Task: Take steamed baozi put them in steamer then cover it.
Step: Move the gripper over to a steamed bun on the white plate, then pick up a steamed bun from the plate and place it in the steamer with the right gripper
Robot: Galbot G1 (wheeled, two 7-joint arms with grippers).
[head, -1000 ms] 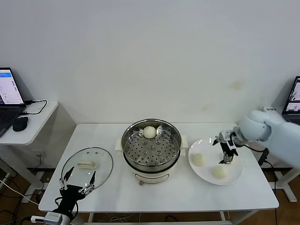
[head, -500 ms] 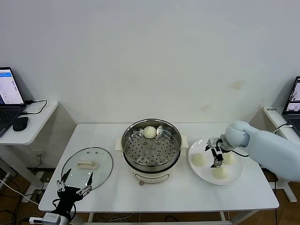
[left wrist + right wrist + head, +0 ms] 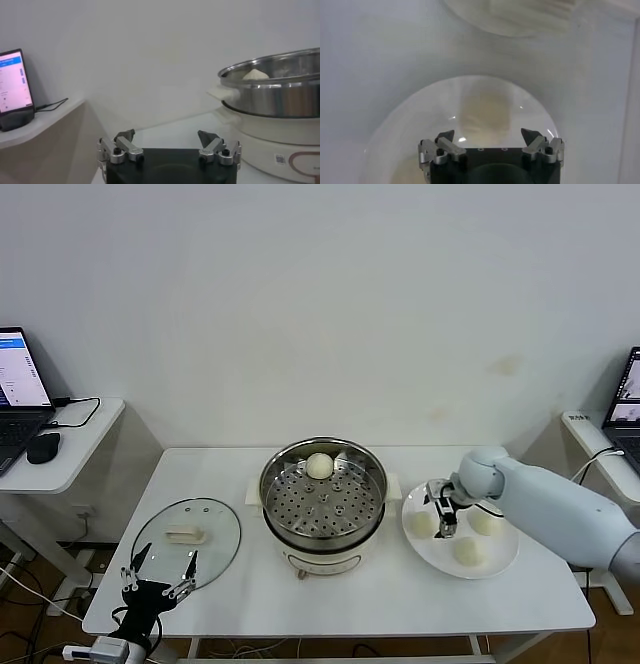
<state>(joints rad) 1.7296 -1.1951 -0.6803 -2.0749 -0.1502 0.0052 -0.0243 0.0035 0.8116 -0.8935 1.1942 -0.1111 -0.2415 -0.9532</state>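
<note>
Buns waiting on plate, one already in pot.

Right gripper (image 3: pixel 444 520) over white plate (image 3: pixel 503 562) near table's (image 3: pixel 400 604) right edge, fingers spread wide, gripping nothing, just above one baozi (image 3: pixel 421 523); two more baozi (image 3: pixel 468 551) on same plate. One baozi (image 3: pixel 319 466) on holed tray at far side of steamer (image 3: pixel 323 502), mid table. Cover (image 3: pixel 186 538) flat near table's left edge, off the pot. Left gripper (image 3: pixel 160 573) parked at front left corner, fingers wide apart, empty.
</note>
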